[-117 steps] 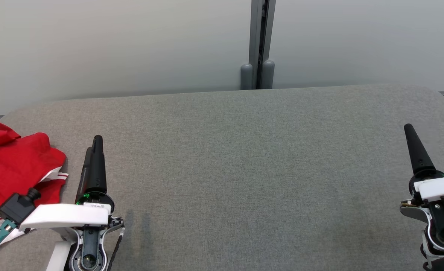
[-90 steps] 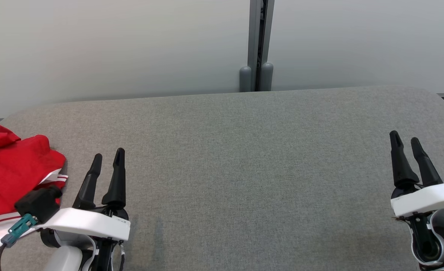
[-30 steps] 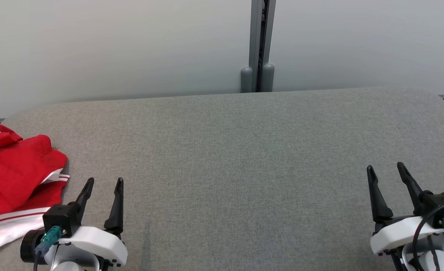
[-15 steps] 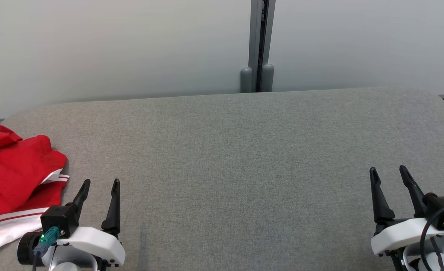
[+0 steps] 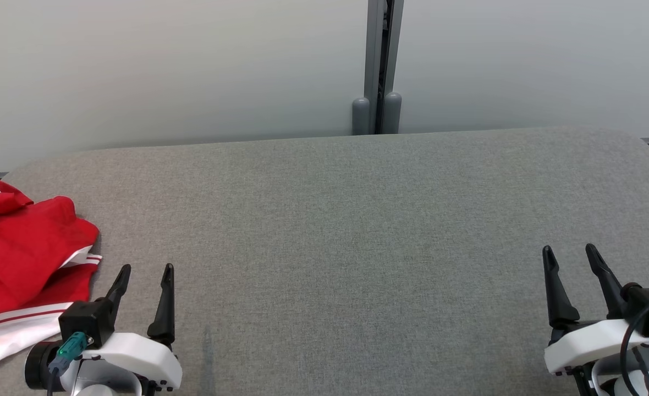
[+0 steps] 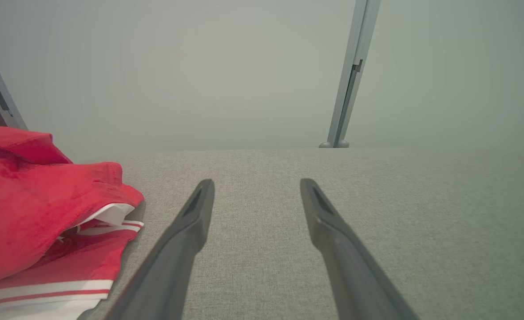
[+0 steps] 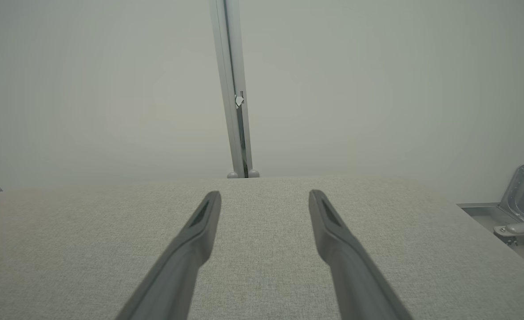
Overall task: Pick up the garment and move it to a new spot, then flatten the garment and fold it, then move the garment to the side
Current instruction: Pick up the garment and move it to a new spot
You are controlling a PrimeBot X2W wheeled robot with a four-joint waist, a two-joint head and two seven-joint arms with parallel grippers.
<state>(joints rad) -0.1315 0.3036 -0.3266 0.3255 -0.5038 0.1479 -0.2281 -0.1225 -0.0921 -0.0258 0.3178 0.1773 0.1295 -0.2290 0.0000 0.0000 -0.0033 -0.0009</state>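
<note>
Your left gripper (image 5: 144, 268) and right gripper (image 5: 568, 248) both hover spread apart, holding nothing, over the table (image 5: 357, 231), garment (image 5: 22, 258) beside the left.

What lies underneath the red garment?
The red garment lies on the grey cushioned surface, white striped fabric peeking out below. Anything tucked beneath its folds is hidden.
</note>
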